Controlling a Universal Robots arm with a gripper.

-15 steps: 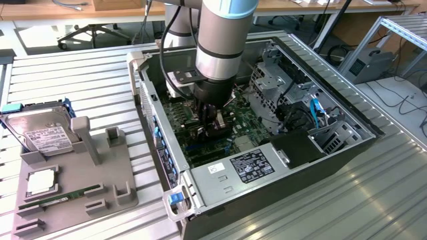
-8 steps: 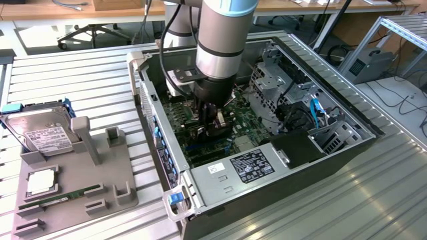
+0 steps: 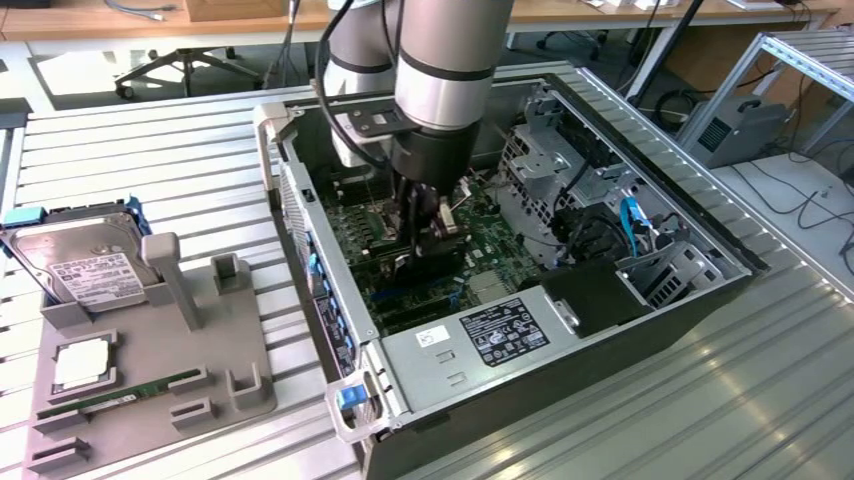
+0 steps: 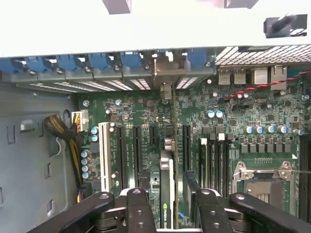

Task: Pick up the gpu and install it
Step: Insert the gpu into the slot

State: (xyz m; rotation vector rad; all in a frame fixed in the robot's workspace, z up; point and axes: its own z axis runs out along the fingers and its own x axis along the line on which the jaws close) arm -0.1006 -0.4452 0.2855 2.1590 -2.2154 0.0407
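One gpu (image 4: pixel 166 194) edge-on in motherboard (image 4: pixel 233 126) slot, open pincer (image 4: pixel 167 204) astride, logo readable.

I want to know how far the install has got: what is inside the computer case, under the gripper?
The gpu stands on edge in a motherboard slot between the open gripper fingers. Its connector edge is hidden.

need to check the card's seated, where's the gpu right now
The gpu stands on edge in a motherboard slot inside the computer case, between the open gripper fingers.
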